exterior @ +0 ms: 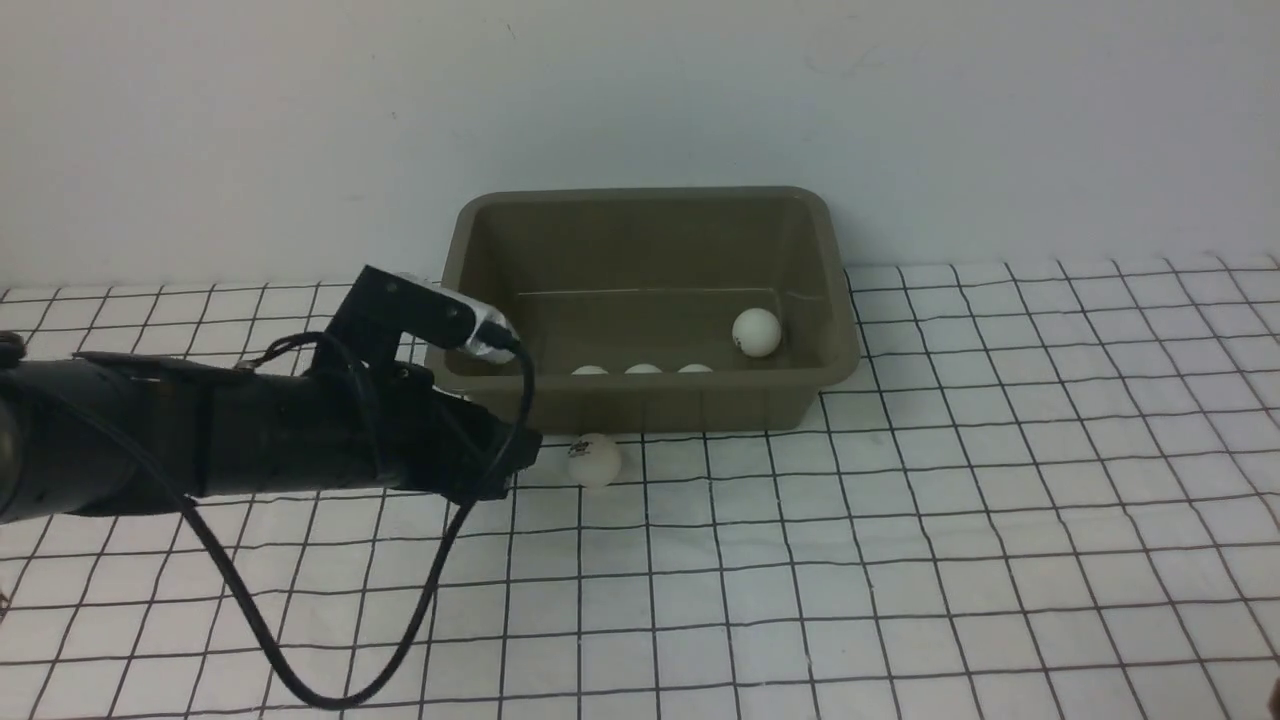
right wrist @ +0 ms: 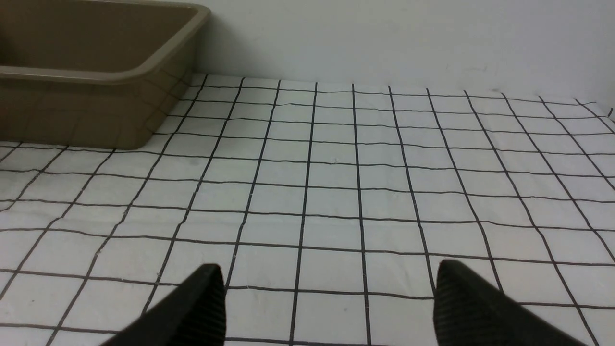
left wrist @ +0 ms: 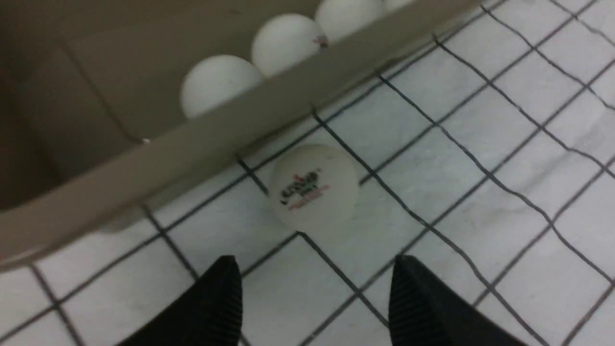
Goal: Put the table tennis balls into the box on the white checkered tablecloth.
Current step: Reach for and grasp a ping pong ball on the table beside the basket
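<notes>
Left arm low over white checkered tablecloth. Left gripper jaws apart, empty. Loose ball just beyond fingertips, beside box near wall. Inside box: three balls along near wall, fourth ball right. Right gripper wide, empty, over cloth right of box.

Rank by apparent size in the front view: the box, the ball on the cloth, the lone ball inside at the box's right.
1. Box.
2-3. Ball on the cloth and lone ball inside look about alike, so unranked.
</notes>
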You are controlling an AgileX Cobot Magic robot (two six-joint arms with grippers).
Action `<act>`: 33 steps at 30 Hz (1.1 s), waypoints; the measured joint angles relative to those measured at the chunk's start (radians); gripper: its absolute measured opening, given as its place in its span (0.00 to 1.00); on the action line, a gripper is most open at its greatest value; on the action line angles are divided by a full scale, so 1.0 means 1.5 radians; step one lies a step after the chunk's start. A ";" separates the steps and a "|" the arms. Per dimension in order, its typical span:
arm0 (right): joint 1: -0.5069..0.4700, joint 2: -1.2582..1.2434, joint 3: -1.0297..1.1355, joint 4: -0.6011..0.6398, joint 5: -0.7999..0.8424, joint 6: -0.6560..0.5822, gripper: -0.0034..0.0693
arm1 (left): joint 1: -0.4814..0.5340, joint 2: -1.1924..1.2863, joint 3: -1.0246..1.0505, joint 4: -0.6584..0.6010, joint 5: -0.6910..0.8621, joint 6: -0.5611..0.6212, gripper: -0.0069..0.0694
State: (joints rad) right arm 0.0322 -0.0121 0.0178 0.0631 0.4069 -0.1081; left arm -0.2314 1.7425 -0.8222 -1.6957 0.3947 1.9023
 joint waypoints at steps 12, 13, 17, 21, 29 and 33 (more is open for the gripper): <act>0.000 0.000 0.000 0.000 0.000 0.002 0.77 | -0.081 0.048 0.001 -0.012 -0.030 0.022 0.51; 0.000 0.000 0.000 0.000 0.000 0.002 0.77 | -0.081 0.045 0.001 -0.012 -0.029 0.023 0.51; 0.000 0.000 0.000 0.000 0.000 0.002 0.77 | -0.081 0.014 0.001 -0.012 0.040 0.023 0.51; 0.000 0.000 0.000 0.000 0.000 0.002 0.77 | -0.082 -0.034 0.001 -0.005 0.111 0.023 0.51; 0.000 0.000 0.000 0.000 0.000 0.002 0.77 | -0.044 -0.136 0.001 0.059 0.167 0.024 0.51; 0.000 0.000 0.000 0.000 0.000 0.002 0.77 | -0.006 -0.156 0.001 0.045 0.191 0.028 0.51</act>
State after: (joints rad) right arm 0.0322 -0.0121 0.0178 0.0631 0.4069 -0.1044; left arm -0.2405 1.5082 -0.8202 -1.6284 0.6817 1.9440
